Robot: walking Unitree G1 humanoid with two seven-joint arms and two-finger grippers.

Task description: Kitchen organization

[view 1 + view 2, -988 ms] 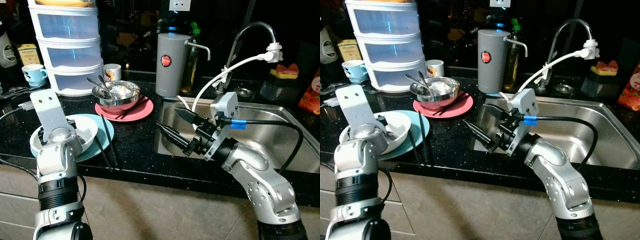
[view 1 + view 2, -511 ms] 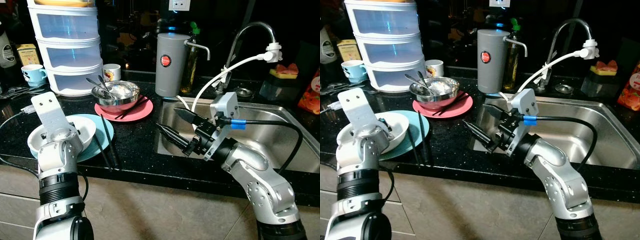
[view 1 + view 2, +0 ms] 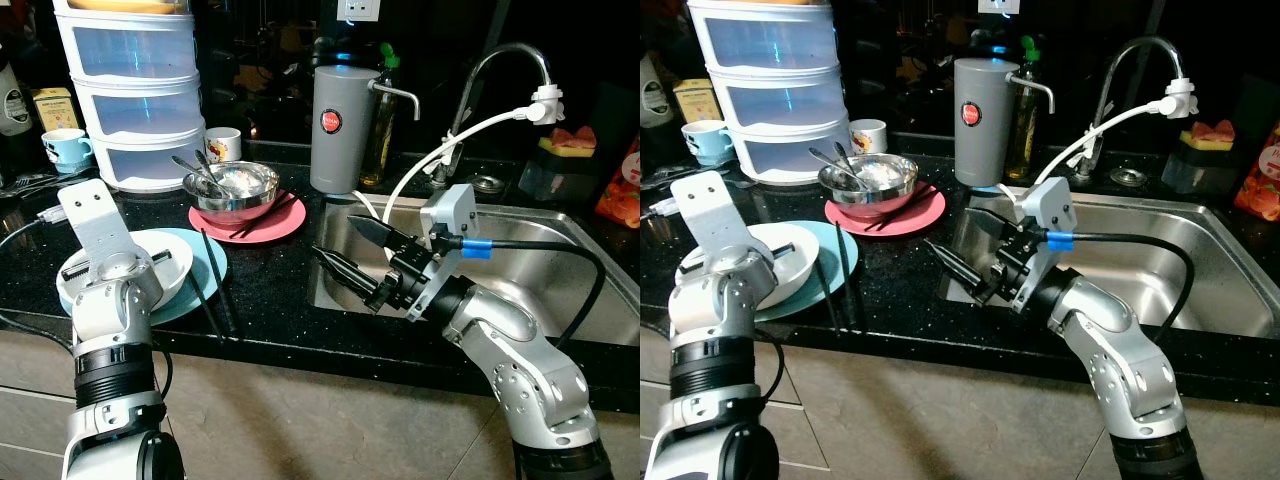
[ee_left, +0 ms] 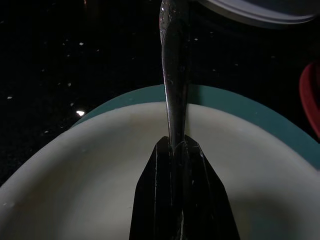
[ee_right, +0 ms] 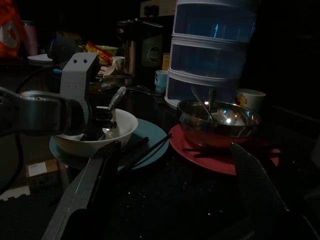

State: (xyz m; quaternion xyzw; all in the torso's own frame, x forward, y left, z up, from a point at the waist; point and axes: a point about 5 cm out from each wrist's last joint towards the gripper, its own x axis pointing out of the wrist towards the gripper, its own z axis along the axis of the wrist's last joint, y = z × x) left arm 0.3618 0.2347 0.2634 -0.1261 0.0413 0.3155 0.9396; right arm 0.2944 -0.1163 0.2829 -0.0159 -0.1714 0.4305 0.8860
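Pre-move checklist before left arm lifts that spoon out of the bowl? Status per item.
1. Left end effector shut on the spoon handle: ok.
2. Spoon centred between the fingers: ok, in the left wrist view.
3. White bowl seated on the teal plate: ok.
4. Right end effector open, held over the sink edge, apart from the bowl: ok.
5. Black chopsticks lying across the teal plate's rim, beside the bowl: not ok, may get knocked.
6. Food left in the spoon's bowl: cannot tell.
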